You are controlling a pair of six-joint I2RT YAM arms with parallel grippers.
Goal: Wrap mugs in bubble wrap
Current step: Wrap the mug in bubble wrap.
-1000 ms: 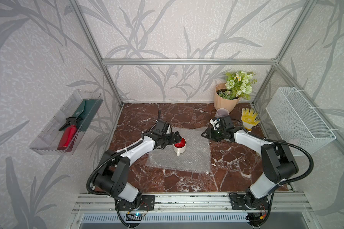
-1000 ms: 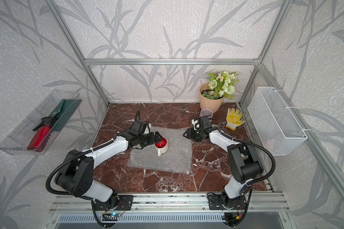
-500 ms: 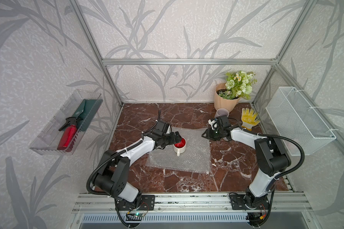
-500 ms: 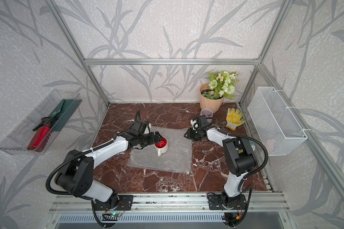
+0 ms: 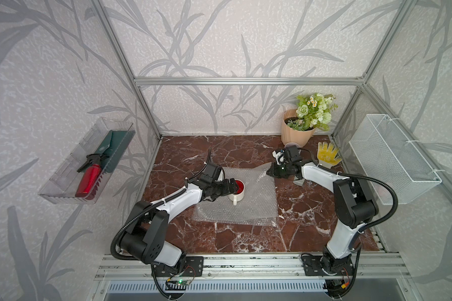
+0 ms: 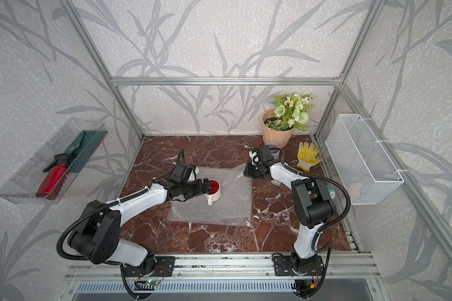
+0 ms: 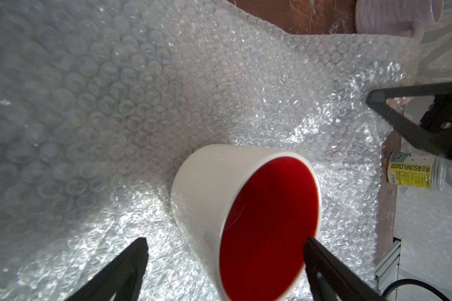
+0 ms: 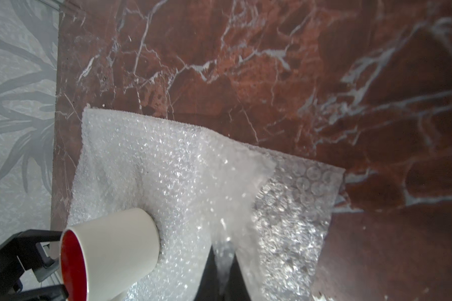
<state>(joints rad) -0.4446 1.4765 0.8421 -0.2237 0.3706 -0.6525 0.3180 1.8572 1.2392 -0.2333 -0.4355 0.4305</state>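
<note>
Our right jaws are pinching the wrap (image 5: 245,208) at its far-right corner, left jaws gaping at the mug (image 5: 238,189); we are probably folding next.

mug (image 5: 237,191): white outside, glossy red inside. second mug (image 7: 392,15): pale lilac. wrap (image 5: 248,208): clear, bubble-dotted. table (image 5: 219,153): red-brown marble, white veins. pot (image 5: 295,135): peach, ribbed. flowers (image 5: 313,109): green and white. glove (image 5: 326,155): yellow, whitish cuff. basket (image 5: 392,156): white mesh. bottle (image 5: 89,177): red, black top. walls (image 5: 219,39): pale grey, darker leaf print. arms (image 5: 178,200): white and black.
</note>
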